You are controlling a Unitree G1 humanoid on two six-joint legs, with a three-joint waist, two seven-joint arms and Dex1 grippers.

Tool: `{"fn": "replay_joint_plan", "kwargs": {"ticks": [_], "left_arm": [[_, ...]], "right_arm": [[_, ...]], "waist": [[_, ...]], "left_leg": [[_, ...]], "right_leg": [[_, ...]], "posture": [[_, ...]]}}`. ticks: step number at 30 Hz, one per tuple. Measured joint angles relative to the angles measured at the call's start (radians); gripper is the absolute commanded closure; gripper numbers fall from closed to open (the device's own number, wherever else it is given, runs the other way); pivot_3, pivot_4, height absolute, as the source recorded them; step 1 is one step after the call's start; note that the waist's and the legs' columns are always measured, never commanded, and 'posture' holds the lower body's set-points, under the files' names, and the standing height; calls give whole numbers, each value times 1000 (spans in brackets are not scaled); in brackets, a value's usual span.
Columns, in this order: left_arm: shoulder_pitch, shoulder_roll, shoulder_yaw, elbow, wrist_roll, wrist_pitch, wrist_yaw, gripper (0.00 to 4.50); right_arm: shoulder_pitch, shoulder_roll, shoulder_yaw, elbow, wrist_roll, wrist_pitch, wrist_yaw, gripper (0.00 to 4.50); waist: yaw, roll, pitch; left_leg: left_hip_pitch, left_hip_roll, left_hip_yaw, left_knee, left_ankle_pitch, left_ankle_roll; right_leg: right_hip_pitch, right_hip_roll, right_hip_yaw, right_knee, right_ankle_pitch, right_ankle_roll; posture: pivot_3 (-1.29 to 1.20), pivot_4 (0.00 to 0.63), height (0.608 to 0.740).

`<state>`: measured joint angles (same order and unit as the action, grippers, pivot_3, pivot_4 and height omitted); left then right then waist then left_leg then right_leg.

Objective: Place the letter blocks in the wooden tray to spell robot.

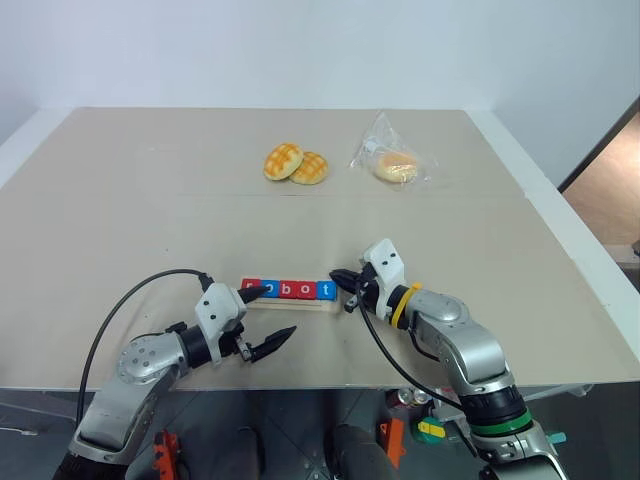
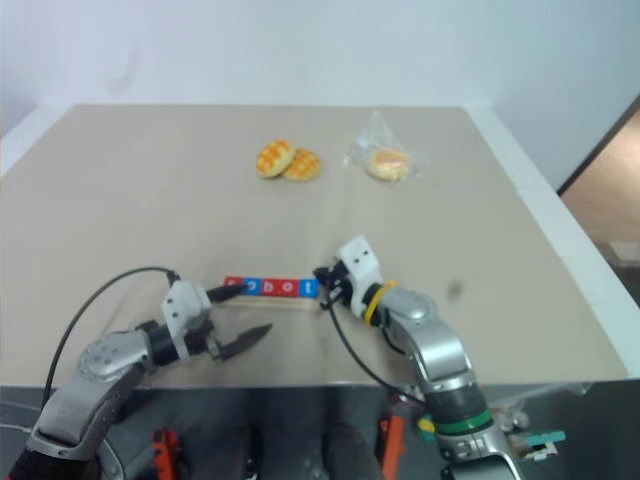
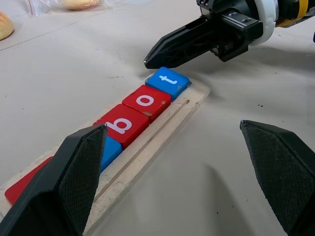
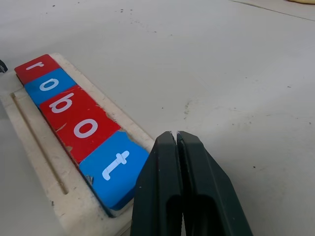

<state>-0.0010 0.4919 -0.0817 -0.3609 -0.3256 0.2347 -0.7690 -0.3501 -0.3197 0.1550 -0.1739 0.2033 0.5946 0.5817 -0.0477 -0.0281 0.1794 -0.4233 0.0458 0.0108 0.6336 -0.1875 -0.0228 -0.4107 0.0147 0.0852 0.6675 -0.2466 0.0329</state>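
Letter blocks red-blue-red-red-blue in pale wooden tray, left hand wide, right hand closed empty

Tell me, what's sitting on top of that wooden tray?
Five letter blocks lie in a row on the tray, reading r, o, b, o, t: red, blue, red, red, blue. The wood beneath them is covered.

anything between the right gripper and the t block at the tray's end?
Nothing visible. The right gripper, fingers shut, sits right beside the blue t block at the end of the wooden tray, with no object between them. All five letter blocks already lie in the tray, reading robot.
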Motion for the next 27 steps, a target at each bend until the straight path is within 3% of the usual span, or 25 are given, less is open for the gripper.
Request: {"fn": "replay_joint_plan", "kwargs": {"ticks": [9,12,15,22,27], "left_arm": [[-16,0,0,9,3,0,1,0],[-29,-4,6,16,1,3,11,0],[-51,-4,41,20,-15,13,23,0],[-59,112,235,120,-88,76,8,0],[-58,160,381,220,-120,95,13,0]], "right_arm": [[27,2,4,-28,4,6,-5,4439],[24,6,-14,-27,14,9,-21,3665],[-10,2,-93,-6,56,13,-21,2595],[-8,-198,-200,-2,159,13,152,190],[73,-294,-272,-6,238,24,250,28]], "waist": [[0,0,0],[0,0,0],[0,0,0],[0,0,0],[0,0,0]], "left_leg": [[0,0,0,0,0,0],[0,0,0,0,0,0],[0,0,0,0,0,0],[0,0,-1,-2,-1,1],[0,0,-1,-3,-1,1]], "right_leg": [[0,0,0,0,0,0],[0,0,0,0,0,0],[0,0,0,0,1,1],[0,1,-1,0,-2,0],[0,0,-1,0,-3,0]], "posture": [[0,150,740],[0,150,740],[0,150,740],[0,150,740],[0,150,740]]}}
